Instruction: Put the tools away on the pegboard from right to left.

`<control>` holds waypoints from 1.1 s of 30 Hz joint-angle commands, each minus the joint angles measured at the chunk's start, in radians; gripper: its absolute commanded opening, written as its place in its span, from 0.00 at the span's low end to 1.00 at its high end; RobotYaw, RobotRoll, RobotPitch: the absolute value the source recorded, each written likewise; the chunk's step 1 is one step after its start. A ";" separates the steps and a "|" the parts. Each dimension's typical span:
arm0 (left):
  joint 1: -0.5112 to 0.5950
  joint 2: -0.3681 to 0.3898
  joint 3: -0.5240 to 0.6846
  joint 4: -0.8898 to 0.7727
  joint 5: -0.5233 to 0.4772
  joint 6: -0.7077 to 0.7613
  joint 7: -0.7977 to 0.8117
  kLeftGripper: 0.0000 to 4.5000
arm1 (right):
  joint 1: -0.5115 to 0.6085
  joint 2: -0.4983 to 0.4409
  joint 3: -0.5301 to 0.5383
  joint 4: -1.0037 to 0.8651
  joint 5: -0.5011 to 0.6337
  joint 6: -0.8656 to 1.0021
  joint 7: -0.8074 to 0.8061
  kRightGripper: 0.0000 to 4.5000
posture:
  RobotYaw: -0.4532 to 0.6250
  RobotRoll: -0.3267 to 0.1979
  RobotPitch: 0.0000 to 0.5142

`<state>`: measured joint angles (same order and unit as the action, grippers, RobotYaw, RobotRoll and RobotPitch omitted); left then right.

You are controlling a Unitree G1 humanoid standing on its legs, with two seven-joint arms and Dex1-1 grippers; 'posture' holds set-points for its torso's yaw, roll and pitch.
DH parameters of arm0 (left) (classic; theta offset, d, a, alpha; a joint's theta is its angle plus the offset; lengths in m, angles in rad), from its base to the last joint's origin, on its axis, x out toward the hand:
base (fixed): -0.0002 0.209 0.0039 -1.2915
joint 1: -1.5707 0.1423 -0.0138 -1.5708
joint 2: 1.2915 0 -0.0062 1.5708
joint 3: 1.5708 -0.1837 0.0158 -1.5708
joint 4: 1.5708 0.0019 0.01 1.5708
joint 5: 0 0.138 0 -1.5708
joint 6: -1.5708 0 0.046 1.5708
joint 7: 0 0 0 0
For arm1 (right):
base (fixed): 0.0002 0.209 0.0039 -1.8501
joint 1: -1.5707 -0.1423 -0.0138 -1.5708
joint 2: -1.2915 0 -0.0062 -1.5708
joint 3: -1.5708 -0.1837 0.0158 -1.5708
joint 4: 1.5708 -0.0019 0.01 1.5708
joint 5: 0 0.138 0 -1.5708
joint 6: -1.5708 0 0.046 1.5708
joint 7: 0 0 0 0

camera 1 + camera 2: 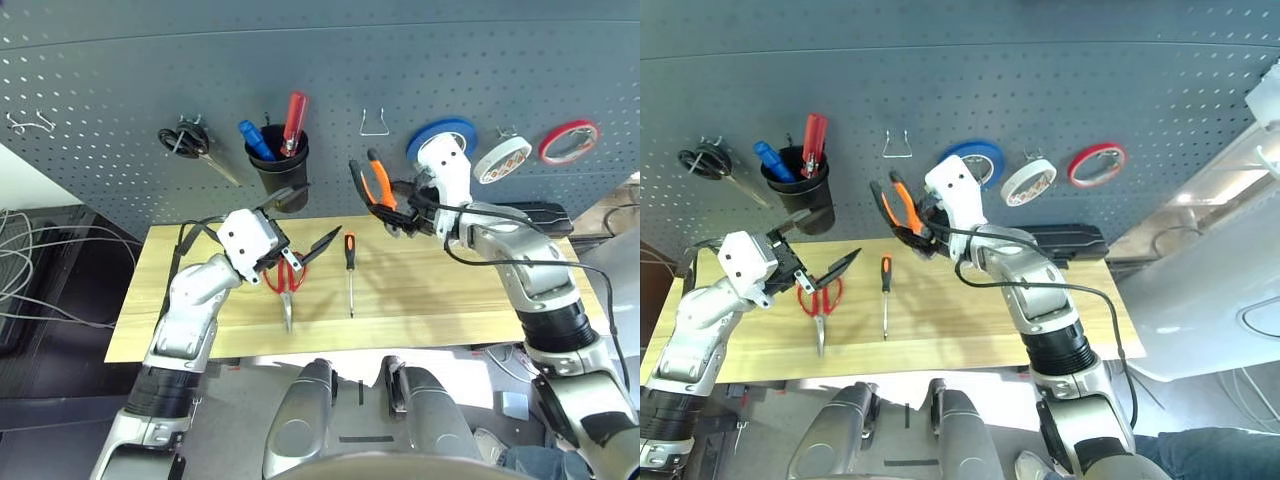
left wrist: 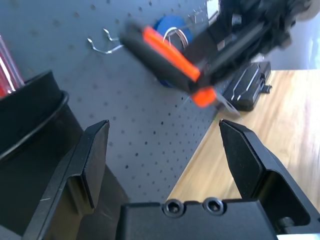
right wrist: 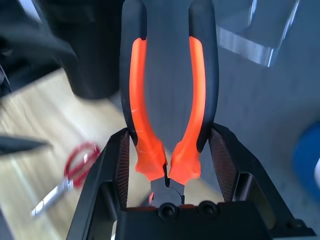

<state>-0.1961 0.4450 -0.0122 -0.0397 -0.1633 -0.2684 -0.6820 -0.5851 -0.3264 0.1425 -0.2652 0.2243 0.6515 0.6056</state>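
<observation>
two grippers out over the table, one loaded. your right gripper (image 3: 171, 129) is closed on the orange-and-black pliers (image 3: 185, 162) — the fingers sit either side of the handles, near the pivot. the handles run out past the fingertips and spread apart; the head end lies down toward the gripper's base. you have the pliers raised in front of the pegboard (image 1: 330, 60), between the wire hook (image 1: 374, 124) and the blue tape roll (image 1: 443, 136).

your left gripper (image 2: 164, 121) stands open, nothing between its fingers, beside the black cup (image 1: 279, 178). the cup carries a blue-handled tool (image 1: 256, 141) and a red-handled tool (image 1: 294, 122).

on the wooden table (image 1: 420, 300): red-handled scissors (image 1: 287, 300), handles toward the pegboard and partly behind your left gripper; slim screwdriver (image 1: 350, 262) just to their right, its orange-black handle also toward the board. a black case (image 1: 1068, 241) lies at the back edge, to the right.

on the pegboard, right part: the whitish tape roll (image 1: 502, 160) on its hook, between the blue roll and the red tape roll (image 1: 569, 142). far left of the cup — black-handled scissors (image 1: 184, 138) on a hook, blades angled down to the right.
</observation>
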 commanded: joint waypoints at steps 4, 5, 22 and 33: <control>-0.044 -0.015 0.002 0.051 -0.007 -0.025 0.006 1.00 | -0.135 0.087 -0.090 0.006 0.011 -0.182 -0.092 0.59 | 0.48 0.62 0.40; -0.053 -0.018 0.000 0.058 -0.006 -0.026 0.007 1.00 | -0.158 0.098 -0.096 0.029 0.003 -0.218 -0.105 0.59 | 0.48 0.62 0.39; -0.094 -0.032 0.000 0.067 0.004 -0.020 0.023 1.00 | -0.298 0.229 -0.025 0.465 -0.156 -0.629 -0.182 0.59 | 0.54 0.62 0.39; -0.088 -0.034 -0.009 0.066 0.002 -0.012 0.030 1.00 | -0.267 0.231 -0.027 0.553 -0.220 -0.719 -0.236 0.59 | 0.53 0.62 0.40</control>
<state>-0.2935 0.4072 -0.0189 0.0300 -0.1639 -0.2873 -0.6515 -0.8583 -0.0973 0.1113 0.2863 0.0192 -0.0396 0.3825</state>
